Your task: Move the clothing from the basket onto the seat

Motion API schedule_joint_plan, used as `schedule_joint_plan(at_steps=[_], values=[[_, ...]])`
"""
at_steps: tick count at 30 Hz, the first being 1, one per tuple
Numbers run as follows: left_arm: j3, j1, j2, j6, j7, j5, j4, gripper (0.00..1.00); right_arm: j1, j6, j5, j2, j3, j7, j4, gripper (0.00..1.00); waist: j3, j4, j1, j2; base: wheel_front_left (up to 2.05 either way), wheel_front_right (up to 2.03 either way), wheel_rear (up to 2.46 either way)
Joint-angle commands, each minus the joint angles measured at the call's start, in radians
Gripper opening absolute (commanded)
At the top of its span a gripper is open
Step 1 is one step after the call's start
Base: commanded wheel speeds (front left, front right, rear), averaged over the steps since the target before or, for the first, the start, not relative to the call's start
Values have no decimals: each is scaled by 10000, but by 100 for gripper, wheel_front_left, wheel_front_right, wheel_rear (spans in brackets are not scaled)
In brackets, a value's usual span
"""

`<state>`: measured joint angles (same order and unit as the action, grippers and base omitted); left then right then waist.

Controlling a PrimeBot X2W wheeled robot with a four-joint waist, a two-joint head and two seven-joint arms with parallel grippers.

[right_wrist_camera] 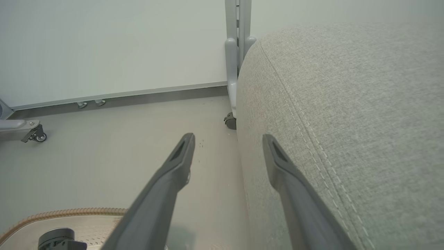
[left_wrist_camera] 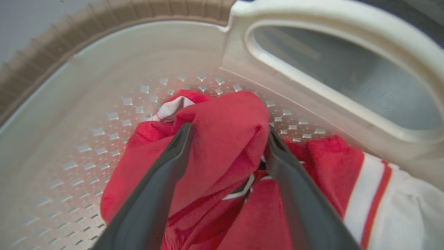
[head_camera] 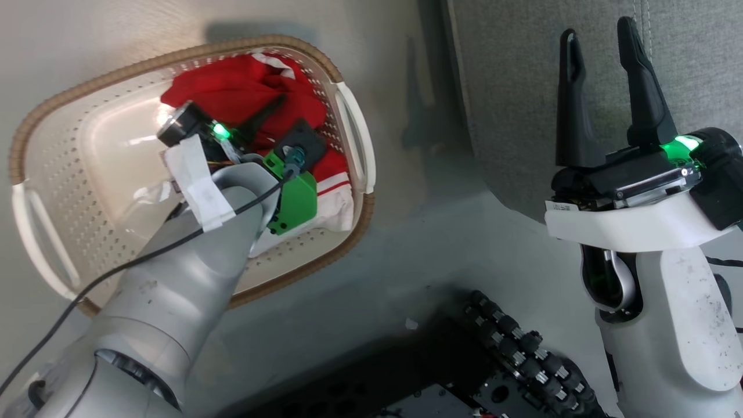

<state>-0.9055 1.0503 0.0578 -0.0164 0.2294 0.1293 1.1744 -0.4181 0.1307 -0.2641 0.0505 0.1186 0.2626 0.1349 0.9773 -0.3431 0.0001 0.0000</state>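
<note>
— Closest to the head camera is the left forearm [head_camera: 174, 273], reaching into the basket [head_camera: 110, 72]; what are its fingers doing?
— They are spread; the left gripper [left_wrist_camera: 228, 129] has one finger on each side of a raised fold of the clothing [left_wrist_camera: 222, 152], not yet pinched; the red heap lies at the basket's right end, its length along the wall under the handle [left_wrist_camera: 329, 21].
— Which way must it go?
— Rightward; a strip of floor [head_camera: 418, 232] parts the basket from the seat [head_camera: 505, 87]; the lift probably has to clear that rim first.
— And the other arm?
— The right gripper [head_camera: 598, 35] hangs open and empty beside the seat; the left is far nearer the cloth.
</note>
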Motion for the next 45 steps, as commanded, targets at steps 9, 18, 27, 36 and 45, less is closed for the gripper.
schedule_joint_plan(at_steps=[9,18,27,36,45], values=[[-18,667,188,457,-664,72,818,100,-101,1,-216,1,85,33,113,100,628,-575,-1,0,0,0,0],[106,850,157,759,-744,341,991,0,-235,1,-172,4,111,33,182,100,495,-599,-1,0,0,0,0],[333,36,-14,535,132,970,597,0,101,1,353,9,41,33,-97,100,-932,115,-1,0,0,0,0],[573,-1512,-83,245,362,1820,-963,0,783,1,913,17,-226,33,-703,100,-2993,1051,-1,0,0,0,0],[1381,-3331,212,343,362,2054,-3902,0,1679,1,1385,18,-505,33,-996,100,-4920,1839,-1,0,0,0,0]])
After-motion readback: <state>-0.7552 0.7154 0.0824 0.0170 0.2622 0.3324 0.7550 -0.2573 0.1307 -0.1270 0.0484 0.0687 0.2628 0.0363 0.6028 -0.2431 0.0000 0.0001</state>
